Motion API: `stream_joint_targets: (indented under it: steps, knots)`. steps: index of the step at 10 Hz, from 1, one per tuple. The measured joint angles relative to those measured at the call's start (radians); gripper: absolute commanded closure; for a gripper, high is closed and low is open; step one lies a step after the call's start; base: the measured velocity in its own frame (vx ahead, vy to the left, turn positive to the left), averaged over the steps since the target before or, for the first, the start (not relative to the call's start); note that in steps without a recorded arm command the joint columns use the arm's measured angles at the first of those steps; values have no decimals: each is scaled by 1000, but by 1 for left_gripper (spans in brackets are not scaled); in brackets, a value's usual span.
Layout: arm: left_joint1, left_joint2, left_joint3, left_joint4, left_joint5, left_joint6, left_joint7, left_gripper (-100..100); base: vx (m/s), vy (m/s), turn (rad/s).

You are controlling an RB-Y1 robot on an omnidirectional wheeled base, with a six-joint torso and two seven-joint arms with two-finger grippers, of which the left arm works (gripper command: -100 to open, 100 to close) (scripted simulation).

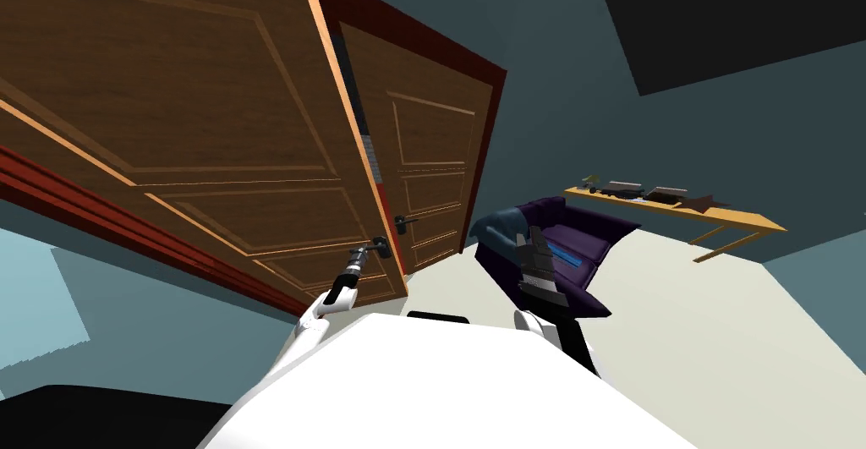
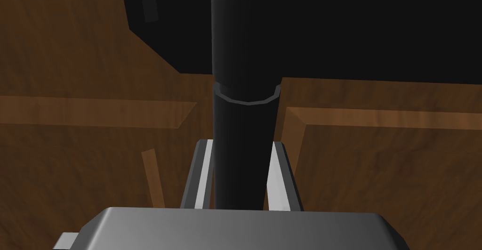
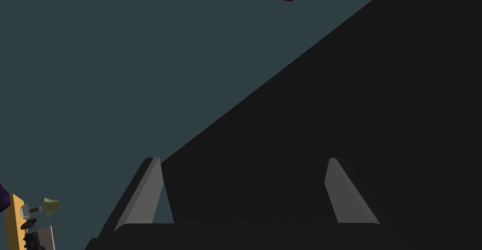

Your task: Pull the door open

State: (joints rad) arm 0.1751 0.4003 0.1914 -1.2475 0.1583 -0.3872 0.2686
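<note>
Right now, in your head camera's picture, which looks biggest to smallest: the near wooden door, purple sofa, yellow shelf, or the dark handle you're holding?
1. Near wooden door, by far.
2. Purple sofa.
3. Yellow shelf: longer than the sofa but thin, and farther off, so true size is unsure.
4. Dark handle.

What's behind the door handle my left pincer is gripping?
Behind the black handle, held by the left pincer, lies the brown panelled door and a black shape. The handle covers its own mounting.
</note>
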Motion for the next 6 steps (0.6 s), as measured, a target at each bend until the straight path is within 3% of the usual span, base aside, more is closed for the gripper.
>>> stream_joint_targets:
  steps: [6]
  knots:
    - [54,59,-60,-40,1,-42,60,100,-232,53,-143]
